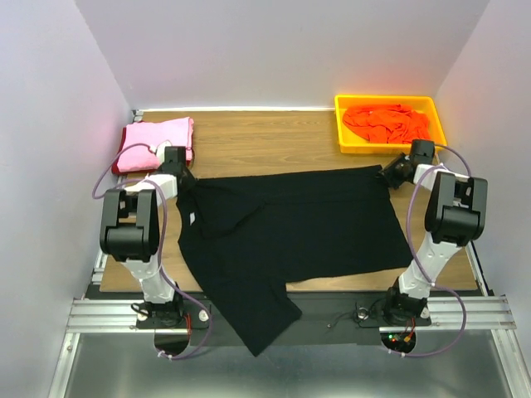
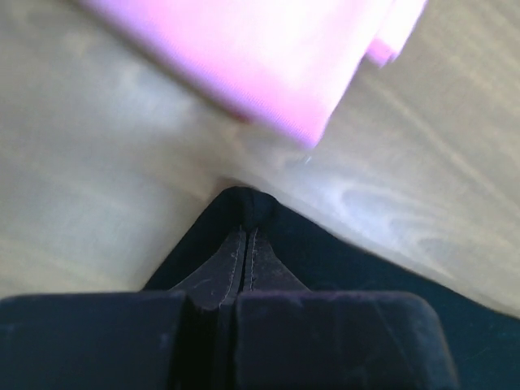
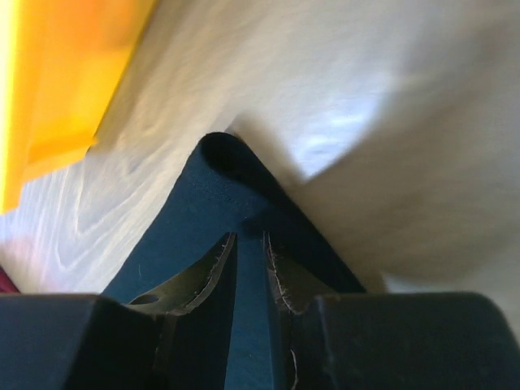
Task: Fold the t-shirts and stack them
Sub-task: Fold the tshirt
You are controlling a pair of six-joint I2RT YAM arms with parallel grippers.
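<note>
The black t-shirt (image 1: 290, 228) lies spread over the middle of the wooden table, one part hanging over the near edge. My left gripper (image 1: 184, 178) is shut on its far left corner (image 2: 248, 207). My right gripper (image 1: 390, 172) is shut on its far right corner (image 3: 223, 175). A folded pink t-shirt (image 1: 156, 141) lies at the far left on a dark red one (image 1: 119, 164); it also shows in the left wrist view (image 2: 268, 57). The orange t-shirt (image 1: 386, 123) lies crumpled in the tray.
The yellow plastic tray (image 1: 344, 124) stands at the far right corner, and its edge shows in the right wrist view (image 3: 57, 89). Grey walls close in the table at the left, back and right.
</note>
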